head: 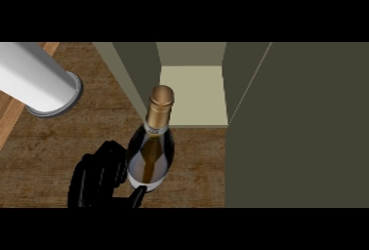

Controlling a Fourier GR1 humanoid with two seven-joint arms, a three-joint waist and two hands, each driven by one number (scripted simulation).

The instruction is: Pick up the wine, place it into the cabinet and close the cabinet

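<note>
My left hand [97,178] is curled round the lower body of the wine bottle [151,156]. The fingers wrap its left side and the thumb [137,194] hooks across its near side, so the hand is closed on the glass, not spread. My black hand comes in from the lower edge. My right hand shows nowhere, so this carry falls to the left hand alone. The bottle is at the middle of the view, over the brown surface [86,132], and I cannot tell whether its base rests there or hangs just clear. Its long axis runs from the base by my palm away to the gold-foiled top, which sits against the near left corner of the cabinet [191,97]. The cabinet's pale floor is open. That opening lies beyond the bottle and a little to the right, so I judge the coming move is away from me and rightward, keeping the neck clear of the left wall. The tall dark panel [302,127] on the right is probably the door, and it is not yet shut.
</note>
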